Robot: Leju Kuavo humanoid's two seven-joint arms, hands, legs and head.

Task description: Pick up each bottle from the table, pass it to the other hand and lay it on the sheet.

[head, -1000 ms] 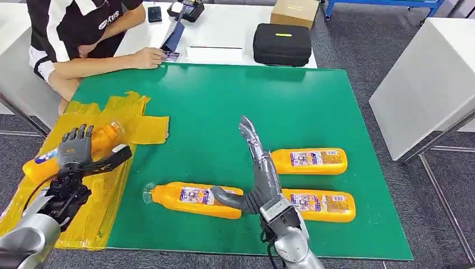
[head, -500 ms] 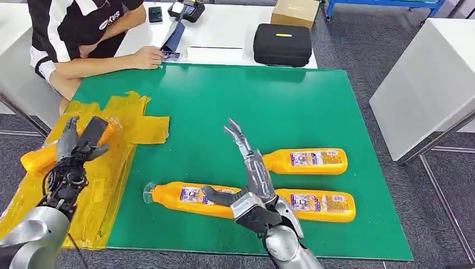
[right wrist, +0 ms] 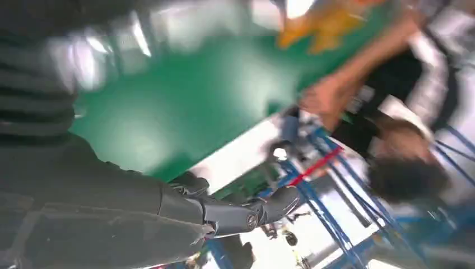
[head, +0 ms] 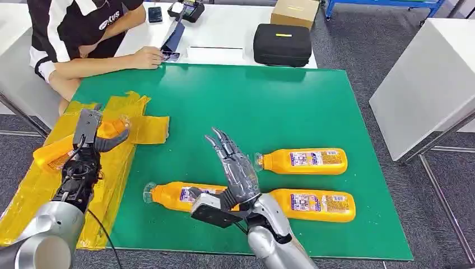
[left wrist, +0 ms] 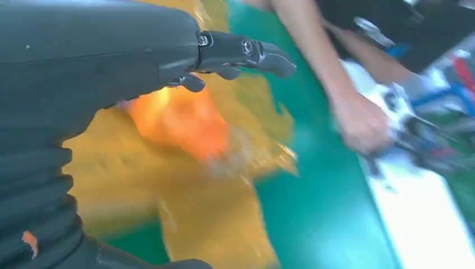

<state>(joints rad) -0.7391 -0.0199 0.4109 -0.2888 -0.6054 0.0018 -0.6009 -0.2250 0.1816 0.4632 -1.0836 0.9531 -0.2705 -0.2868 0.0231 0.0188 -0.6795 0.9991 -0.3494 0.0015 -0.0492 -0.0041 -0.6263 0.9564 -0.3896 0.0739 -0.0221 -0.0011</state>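
Note:
An orange bottle (head: 55, 157) lies on the yellow sheet (head: 131, 112) at the table's left side. My left hand (head: 89, 140) hovers just over it with fingers stretched out, holding nothing. In the left wrist view the bottle (left wrist: 179, 120) is an orange blur below the extended fingers (left wrist: 246, 50). Three more orange bottles lie on the green mat: one near the front centre (head: 179, 197), one to the right (head: 305, 161), one at the front right (head: 322, 205). My right hand (head: 231, 168) is raised above the front-centre bottle, fingers spread and empty.
A person sits at the far left corner, one hand (head: 148, 57) resting at the green mat's (head: 269, 101) back edge. Behind the mat stand a black case (head: 282, 43) and a cardboard box (head: 294, 11). Another white table (head: 425, 84) stands to the right.
My left hand has turned and drawn off the bottle on the sheet. My right hand has swung left over the front-centre bottle and spread its fingers.

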